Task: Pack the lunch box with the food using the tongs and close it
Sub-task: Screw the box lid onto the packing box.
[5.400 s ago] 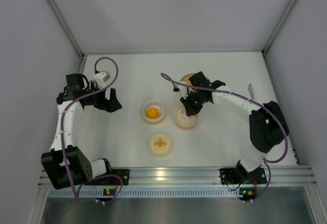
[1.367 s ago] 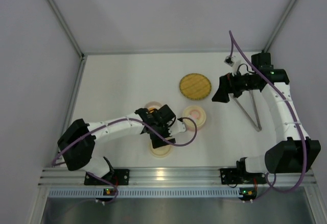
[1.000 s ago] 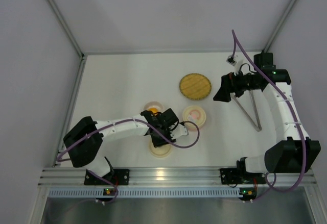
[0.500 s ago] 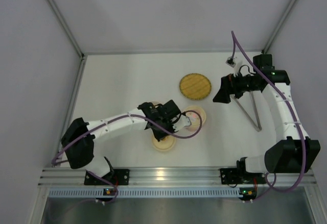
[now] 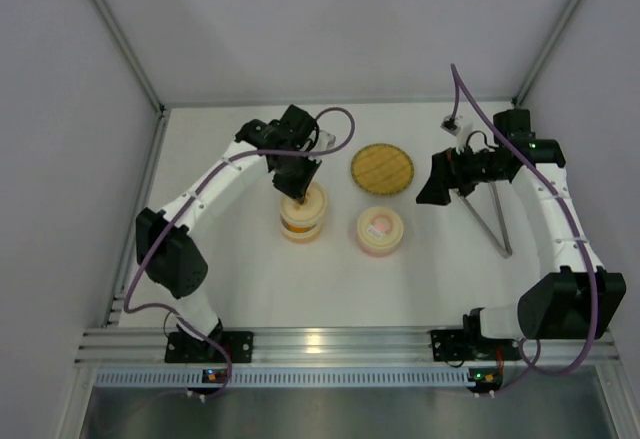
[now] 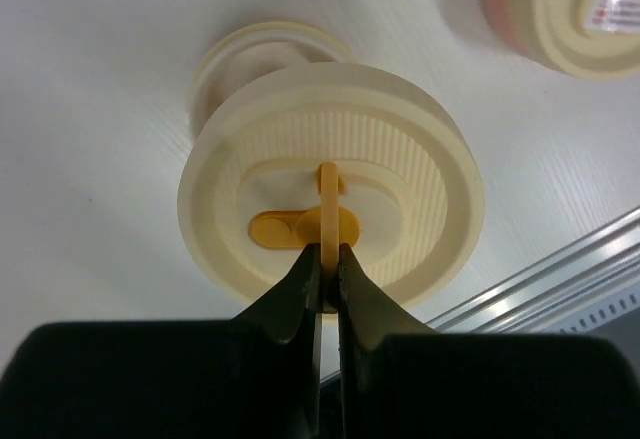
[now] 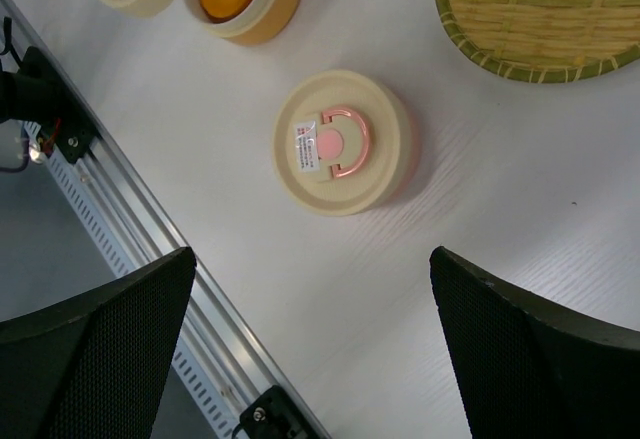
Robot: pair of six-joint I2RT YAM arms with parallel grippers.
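Plastic, likely light and rigid, the lid (image 6: 400,159) hangs by its thin orange handle (image 6: 327,199), pinched in the left hand (image 6: 327,264); the right hand (image 5: 432,184) gapes wide near the tongs (image 5: 505,249).

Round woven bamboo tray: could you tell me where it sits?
In the top view, the round woven bamboo tray lies right of centre, beyond the pink-handled cream container.
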